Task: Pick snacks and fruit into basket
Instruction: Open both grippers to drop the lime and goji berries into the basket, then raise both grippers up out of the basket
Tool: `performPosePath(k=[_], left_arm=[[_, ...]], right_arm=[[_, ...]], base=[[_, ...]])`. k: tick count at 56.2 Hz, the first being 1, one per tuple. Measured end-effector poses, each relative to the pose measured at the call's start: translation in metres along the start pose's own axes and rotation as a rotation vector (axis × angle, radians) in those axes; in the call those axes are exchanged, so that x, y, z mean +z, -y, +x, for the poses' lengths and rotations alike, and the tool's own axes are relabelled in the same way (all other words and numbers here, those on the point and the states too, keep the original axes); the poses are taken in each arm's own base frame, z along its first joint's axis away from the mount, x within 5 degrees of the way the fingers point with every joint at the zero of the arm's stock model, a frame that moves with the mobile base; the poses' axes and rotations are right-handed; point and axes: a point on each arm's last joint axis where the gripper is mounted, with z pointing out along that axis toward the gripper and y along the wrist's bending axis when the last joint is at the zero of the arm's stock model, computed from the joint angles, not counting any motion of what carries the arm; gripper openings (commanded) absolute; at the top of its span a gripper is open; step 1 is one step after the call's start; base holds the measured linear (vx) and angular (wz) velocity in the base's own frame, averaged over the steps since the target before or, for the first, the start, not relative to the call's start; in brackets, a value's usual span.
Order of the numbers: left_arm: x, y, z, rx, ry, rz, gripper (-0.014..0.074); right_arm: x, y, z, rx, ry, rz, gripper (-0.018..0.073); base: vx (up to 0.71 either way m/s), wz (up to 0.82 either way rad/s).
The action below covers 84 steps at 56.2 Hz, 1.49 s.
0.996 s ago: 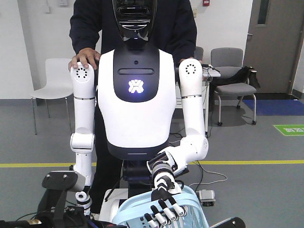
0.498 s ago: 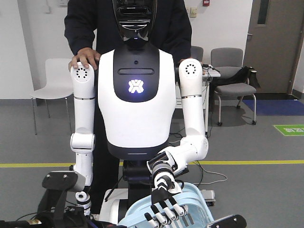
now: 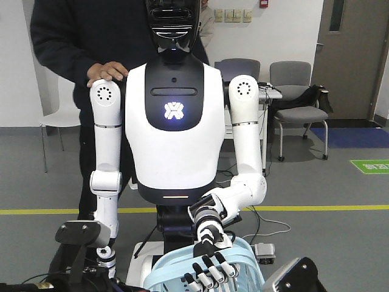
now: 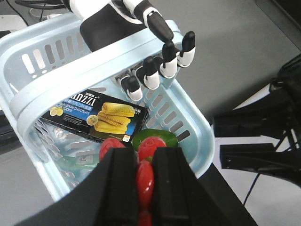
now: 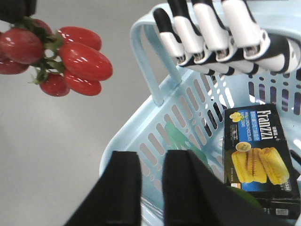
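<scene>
left end effector: clamped on cherry tomato cluster above basket | right end effector: jaws apart beside basket wall | Franzzi box: lying inside basket | humanoid hand: gripping hoop handle

The black-and-blue box lying in the basket reads "Franzzi" in white along its top edge, with small print beside it that looks like "LEMON CHOCOLATE" (too fine to be sure of the rest). From the left wrist view only "nzzi" shows past the basket's handle. The green floor sign carries white characters I cannot read.
</scene>
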Motion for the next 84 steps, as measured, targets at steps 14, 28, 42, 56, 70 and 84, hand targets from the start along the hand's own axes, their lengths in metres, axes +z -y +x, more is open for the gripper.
performPosePath(k=[14, 28, 42, 56, 70, 84], left_arm=[[0.007, -0.003, 0.003, -0.019, -0.02, -0.004, -0.0006], [0.038, -0.003, 0.018, -0.043, -0.088, -0.007, -0.0006], [0.058, -0.002, 0.029, -0.034, -0.109, -0.026, -0.0006], [0.071, -0.009, 0.038, -0.042, -0.147, -0.052, -0.0003], [0.08, -0.015, 0.045, -0.05, -0.173, -0.077, 0.006], [0.083, -0.011, 0.027, -0.062, -0.11, -0.077, 0.0249]], right_arm=[[-0.031, -0.014, -0.017, -0.11, 0.104, 0.017, -0.0013], [-0.055, -0.019, -0.029, -0.15, 0.194, 0.093, -0.0013], [-0.058, -0.019, -0.03, -0.142, 0.209, 0.104, -0.0013], [-0.059, -0.019, -0.031, -0.108, 0.225, 0.102, -0.0013], [-0.059, -0.019, -0.031, -0.105, 0.226, 0.103, -0.0013], [-0.059, -0.019, -0.031, -0.105, 0.226, 0.105, -0.0013]], base=[[0.0, 0.0], [0.0, 0.0], [0.0, 0.0], [0.0, 0.0], [0.0, 0.0], [0.0, 0.0]])
